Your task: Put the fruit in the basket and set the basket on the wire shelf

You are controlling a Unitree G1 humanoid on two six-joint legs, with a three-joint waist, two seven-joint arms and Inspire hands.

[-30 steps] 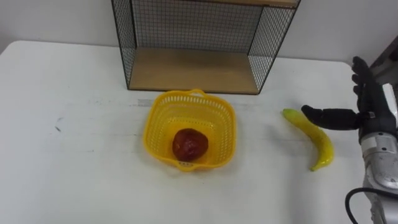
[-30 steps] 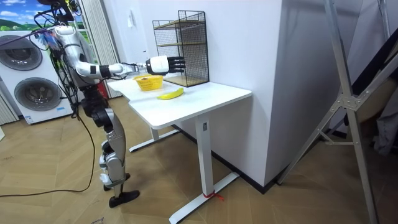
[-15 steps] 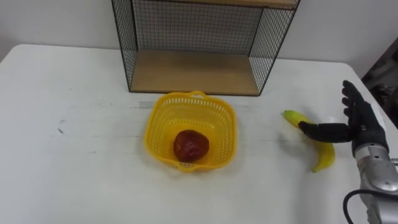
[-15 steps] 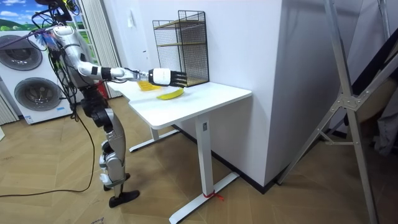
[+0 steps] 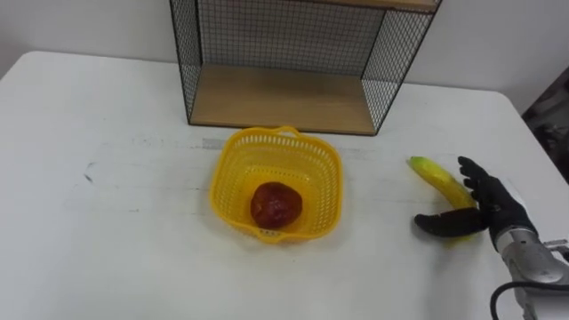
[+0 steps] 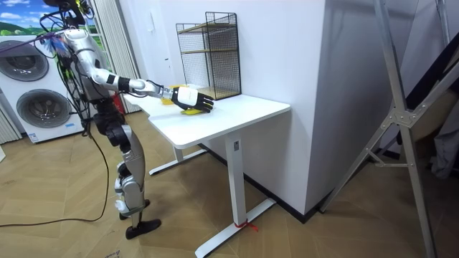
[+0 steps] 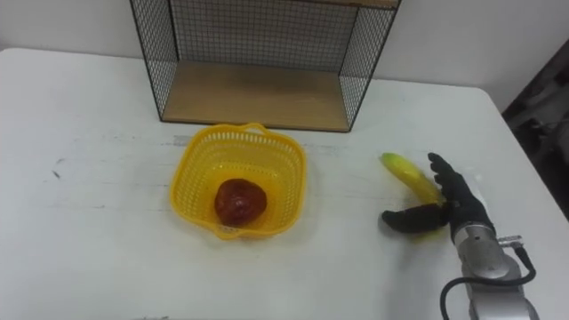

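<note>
Banana (image 5: 432, 172), meant for the basket (image 5: 233, 167), lies on the worktop (image 5: 107, 240) straddled by the right robot hand (image 5: 487, 207), open, gripping nothing.

- The robot's black right hand (image 5: 487, 206) has come down from the air and now lies over the near half of the curved yellow banana (image 5: 432, 172).
- Its thumb, before above the banana's middle, now reaches low over the white bench (image 5: 98, 231).
</note>
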